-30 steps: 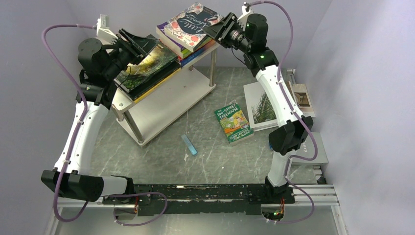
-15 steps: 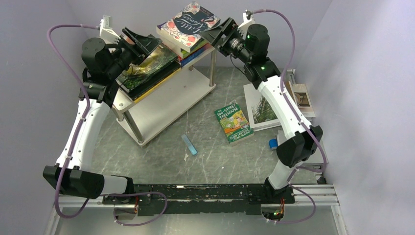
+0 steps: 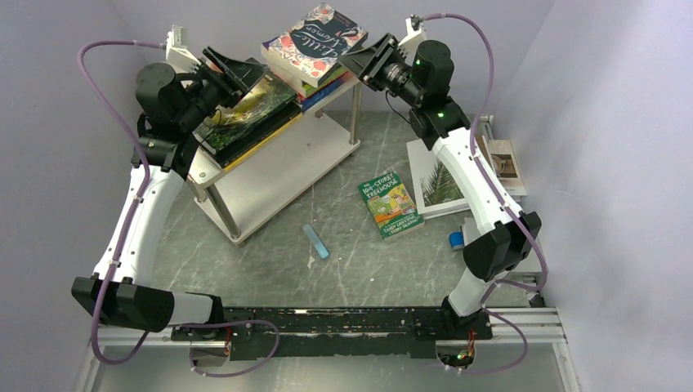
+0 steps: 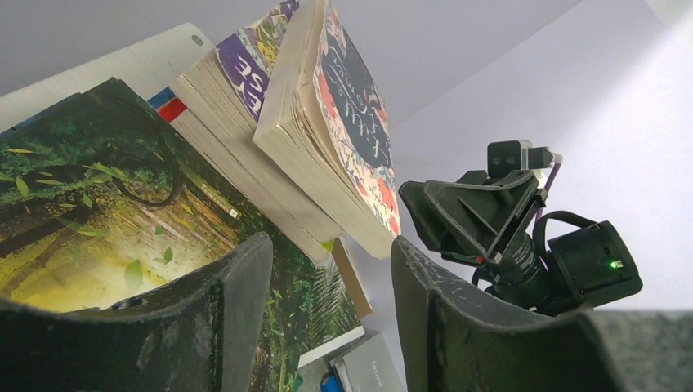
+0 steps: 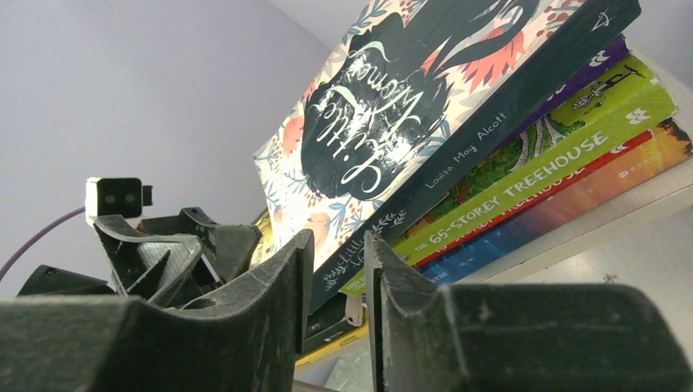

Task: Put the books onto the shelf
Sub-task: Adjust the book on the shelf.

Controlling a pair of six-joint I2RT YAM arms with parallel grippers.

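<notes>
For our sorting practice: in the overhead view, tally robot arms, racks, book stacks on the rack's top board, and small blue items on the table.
Robot arms: 2
Racks: 1
Book stacks: 2
Blue items: 2
Total: 7

I have both arms raised high and reaching away from their bases, wrists turned in toward each other. The left arm (image 3: 139, 212) climbs the left side and its left gripper (image 3: 233, 69) stands with fingers well apart. On the right arm (image 3: 478, 184), the right gripper (image 3: 359, 59) shows only a narrow gap
</notes>
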